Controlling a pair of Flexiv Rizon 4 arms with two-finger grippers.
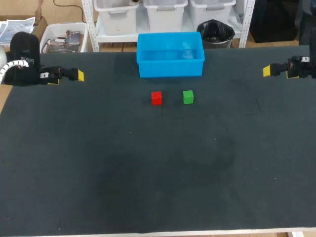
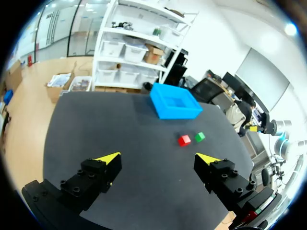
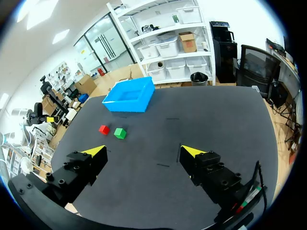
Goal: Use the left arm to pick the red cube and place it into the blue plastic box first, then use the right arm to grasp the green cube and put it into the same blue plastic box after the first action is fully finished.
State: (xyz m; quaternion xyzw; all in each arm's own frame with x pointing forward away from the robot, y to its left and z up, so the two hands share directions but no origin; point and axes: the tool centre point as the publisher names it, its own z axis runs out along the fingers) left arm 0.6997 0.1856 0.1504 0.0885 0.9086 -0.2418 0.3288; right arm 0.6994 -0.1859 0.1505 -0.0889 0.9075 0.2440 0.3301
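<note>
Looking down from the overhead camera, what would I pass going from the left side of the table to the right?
left gripper → red cube → green cube → right gripper. The blue box spans both cubes, so it has no clear place.

**Dark table bearing a box and two cubes**

A wide table (image 1: 98, 173) covered by a dark grey mat is seen. An open blue rectangular plastic box (image 1: 170, 68) is set at its far middle. Nearer, a small red cube (image 1: 156, 98) is placed just left of a small green cube (image 1: 187, 97), with a gap between them.
</note>
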